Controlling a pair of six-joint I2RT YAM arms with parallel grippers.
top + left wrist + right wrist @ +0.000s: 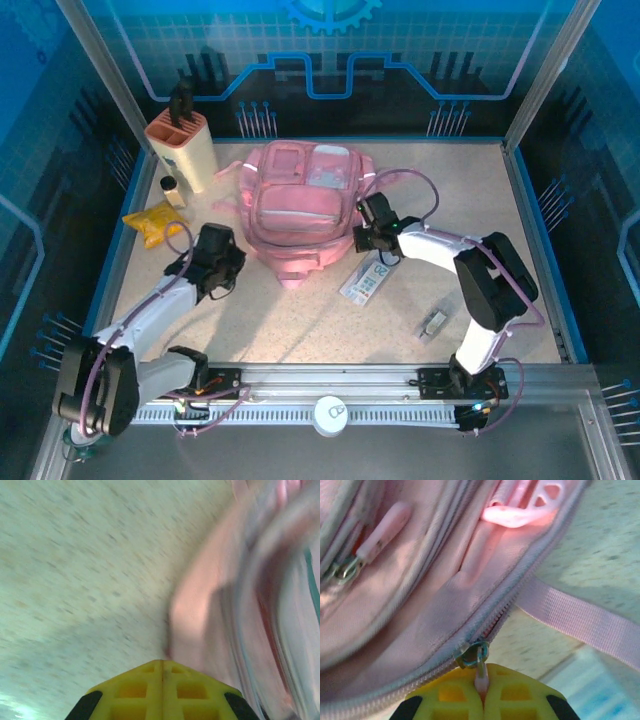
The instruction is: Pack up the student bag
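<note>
The student bag [300,205], a large pink backpack, lies flat in the middle of the table with its front pockets up. My right gripper [482,672] is at the bag's right side [362,238], shut on the small pink pull of a zip slider [472,652] on the side seam. A pink strap [580,620] runs across the table beyond it. My left gripper [162,662] is at the bag's lower left corner [238,262]. Its yellow fingers are pressed together with nothing seen between them, and blurred pink bag fabric [200,615] lies just past the tips.
A beige holder [180,145] with dark handles stands at the back left, with a small bottle [172,190] and a yellow packet [155,222] in front of it. A white and blue packet [367,280] and a small grey item [433,323] lie right of the bag.
</note>
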